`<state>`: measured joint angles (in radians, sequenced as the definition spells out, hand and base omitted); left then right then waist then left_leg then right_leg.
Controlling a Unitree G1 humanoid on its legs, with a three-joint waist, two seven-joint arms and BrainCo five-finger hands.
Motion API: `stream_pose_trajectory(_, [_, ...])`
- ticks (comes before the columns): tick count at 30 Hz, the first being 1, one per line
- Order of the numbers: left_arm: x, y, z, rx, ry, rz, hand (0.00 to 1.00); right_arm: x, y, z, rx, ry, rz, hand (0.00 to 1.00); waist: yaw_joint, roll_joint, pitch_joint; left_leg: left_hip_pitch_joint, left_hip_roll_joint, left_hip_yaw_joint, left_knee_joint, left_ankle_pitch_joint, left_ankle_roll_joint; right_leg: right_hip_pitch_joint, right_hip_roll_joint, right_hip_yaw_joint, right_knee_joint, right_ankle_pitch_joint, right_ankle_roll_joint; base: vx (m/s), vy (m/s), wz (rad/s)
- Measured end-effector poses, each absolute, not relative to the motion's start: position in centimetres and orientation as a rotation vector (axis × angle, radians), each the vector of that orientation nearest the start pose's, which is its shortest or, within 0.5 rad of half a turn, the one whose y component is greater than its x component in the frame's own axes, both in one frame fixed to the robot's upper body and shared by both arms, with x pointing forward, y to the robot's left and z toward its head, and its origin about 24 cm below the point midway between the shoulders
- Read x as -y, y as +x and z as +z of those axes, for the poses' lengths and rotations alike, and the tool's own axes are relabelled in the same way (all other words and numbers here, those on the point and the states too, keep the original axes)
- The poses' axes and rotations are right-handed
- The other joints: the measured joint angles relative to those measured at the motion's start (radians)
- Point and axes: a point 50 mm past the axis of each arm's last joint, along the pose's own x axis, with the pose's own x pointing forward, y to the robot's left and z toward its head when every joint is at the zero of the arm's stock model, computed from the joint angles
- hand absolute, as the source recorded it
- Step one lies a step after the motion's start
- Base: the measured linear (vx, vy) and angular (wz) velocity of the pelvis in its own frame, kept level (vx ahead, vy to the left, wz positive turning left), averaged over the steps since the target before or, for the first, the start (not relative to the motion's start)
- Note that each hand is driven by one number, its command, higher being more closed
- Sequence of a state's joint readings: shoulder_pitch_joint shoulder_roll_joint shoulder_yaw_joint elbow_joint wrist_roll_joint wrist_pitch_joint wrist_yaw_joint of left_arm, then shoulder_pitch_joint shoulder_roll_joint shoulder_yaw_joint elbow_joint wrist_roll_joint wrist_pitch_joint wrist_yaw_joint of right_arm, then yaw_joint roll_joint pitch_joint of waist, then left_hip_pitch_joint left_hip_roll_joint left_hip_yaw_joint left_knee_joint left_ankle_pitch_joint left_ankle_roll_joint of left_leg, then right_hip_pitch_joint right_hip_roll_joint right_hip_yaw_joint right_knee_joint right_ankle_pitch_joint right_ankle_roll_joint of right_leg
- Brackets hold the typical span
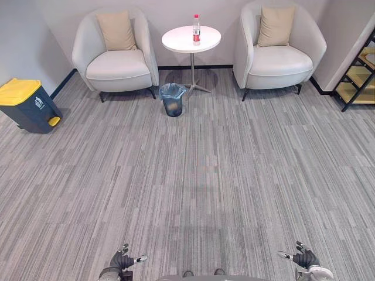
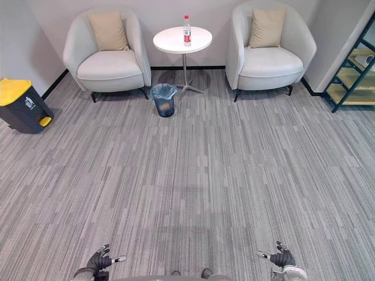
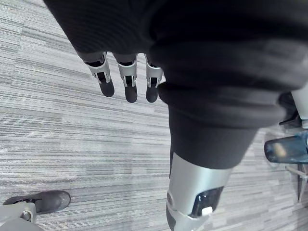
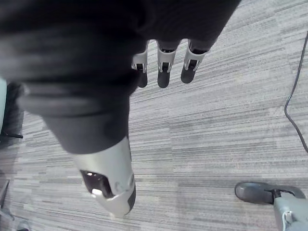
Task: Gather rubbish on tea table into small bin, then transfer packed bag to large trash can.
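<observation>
The rubbish, a plastic bottle [image 1: 196,30] w/ red cap and red label, stands upright on the round white bench [image 1: 176,40] at the far side of the room, near the middle of the bench's top. The small bin [image 1: 172,99], lined w/ a blue bag, is on the carpet floor [image 1: 205,175] just beside the bench's foot, on its left and a bit in front. The left armchair [image 1: 117,67] and the right armchair [image 1: 280,61] are on either side of the bench, each w/ a beige cushion against its back. The large trash can [image 1: 26,105], dark grey w/ yellow lid, stands by the left wall, well apart from the small bin. A shelf [image 1: 360,73] is at the far right.

The left hand [image 1: 122,260] and the right hand [image 1: 304,257] hang low at the near edge, well apart from the bench. On both, the fingers [image 3: 126,82] are straight and a little spread, thumb apart, over carpet.
</observation>
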<state>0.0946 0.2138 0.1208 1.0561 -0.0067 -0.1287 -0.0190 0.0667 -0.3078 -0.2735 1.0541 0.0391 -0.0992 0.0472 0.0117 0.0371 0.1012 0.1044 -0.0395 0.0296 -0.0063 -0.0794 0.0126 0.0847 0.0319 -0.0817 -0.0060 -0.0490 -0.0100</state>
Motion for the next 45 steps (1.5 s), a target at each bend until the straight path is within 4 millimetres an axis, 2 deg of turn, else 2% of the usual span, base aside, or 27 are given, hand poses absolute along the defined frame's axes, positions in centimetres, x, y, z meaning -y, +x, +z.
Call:
stream_pose_trajectory(6, [-24.4,9.9,-14.8,-1.001,0.129,0.196,0.00,28.2,10.7,-13.4,-0.958,-0.068,-0.344,0.00,0.001,-0.016,0.007,0.017,-0.001,0.001,-0.012,0.000,0.000,0.017,0.000,0.000,-0.014,0.000,0.000,0.00,0.000,0.00])
stream_pose_trajectory(16, [-22.9,9.9,-15.1,-1.008,0.114,0.157,0.00,25.7,11.4,-14.1,-0.957,-0.042,-0.280,0.00,0.002,-0.017,0.008,0.016,-0.001,-0.001,-0.013,0.000,0.000,0.018,0.000,-0.001,-0.017,0.000,0.000,0.00,0.000,0.00])
stream_pose_trajectory(25, [-21.9,10.0,-15.3,-1.011,0.113,0.128,0.00,24.4,11.5,-14.4,-0.965,-0.045,-0.247,0.00,0.002,-0.016,0.007,0.016,-0.001,-0.002,-0.012,0.000,0.000,0.018,0.000,-0.001,-0.016,0.000,0.000,0.00,0.000,0.00])
stream_pose_trajectory(39, [-21.7,10.1,-15.3,-1.004,0.127,0.124,0.00,23.5,12.1,-14.5,-0.963,-0.089,-0.189,0.00,0.002,-0.025,0.006,0.008,-0.001,0.002,-0.017,-0.002,0.001,0.013,0.001,0.004,-0.031,0.002,0.000,0.00,0.000,0.00])
stream_pose_trajectory(42, [-21.7,10.3,-15.3,-0.996,0.128,0.125,0.00,23.2,12.9,-14.3,-0.943,-0.089,-0.180,0.00,0.005,-0.025,0.006,-0.013,0.000,0.021,-0.001,-0.018,0.012,-0.006,0.003,0.021,-0.031,0.002,0.000,0.01,0.006,-0.15])
stream_pose_trajectory(45, [-21.6,10.2,-15.3,-0.997,0.128,0.127,0.00,23.0,14.2,-13.9,-0.911,-0.105,-0.167,0.00,0.008,-0.018,0.007,-0.067,0.009,0.059,0.085,-0.080,0.016,-0.052,0.005,0.057,0.015,-0.022,0.010,0.06,0.024,-0.39])
